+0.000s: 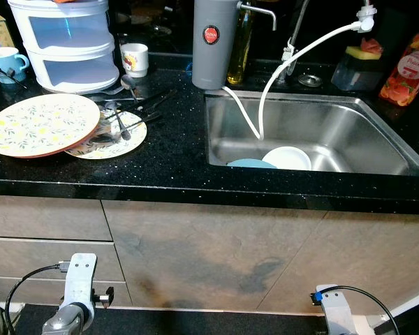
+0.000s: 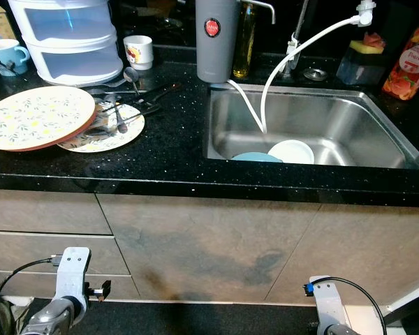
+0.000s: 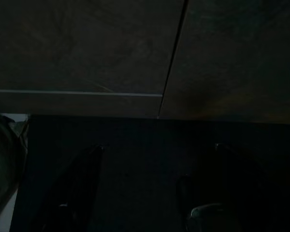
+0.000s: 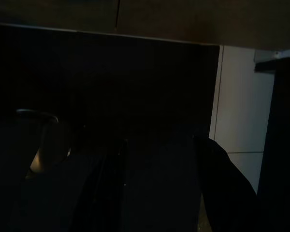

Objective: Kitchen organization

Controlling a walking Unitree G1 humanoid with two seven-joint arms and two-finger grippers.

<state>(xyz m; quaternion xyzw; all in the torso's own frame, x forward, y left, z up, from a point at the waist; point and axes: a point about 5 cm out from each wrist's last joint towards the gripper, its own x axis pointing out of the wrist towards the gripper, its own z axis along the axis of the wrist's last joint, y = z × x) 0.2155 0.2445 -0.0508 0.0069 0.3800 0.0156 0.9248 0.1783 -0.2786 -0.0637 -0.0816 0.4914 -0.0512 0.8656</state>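
Both pincers hang idle at the bottom of the frame, below the bench edge: left pincer [image 3: 135, 188] with fingers spread and empty, right pincer [image 4: 159, 188] likewise. No organizing appears done. Two plates [image 1: 42, 124] with cutlery [image 1: 129, 112] lie unsorted at upper left; two bowls [image 1: 288, 158] sit in the sink [image 1: 363, 136], centre right. Black speckled bench [image 1: 174, 160] is cluttered; wooden cupboard fronts [image 1: 216, 251] stand beneath.

Head stereo pair looks steeply down, sharing black speckled table [image 1: 174, 164] and steel sink [image 2: 363, 139]; wrist cameras face dim cabinet fronts, close.
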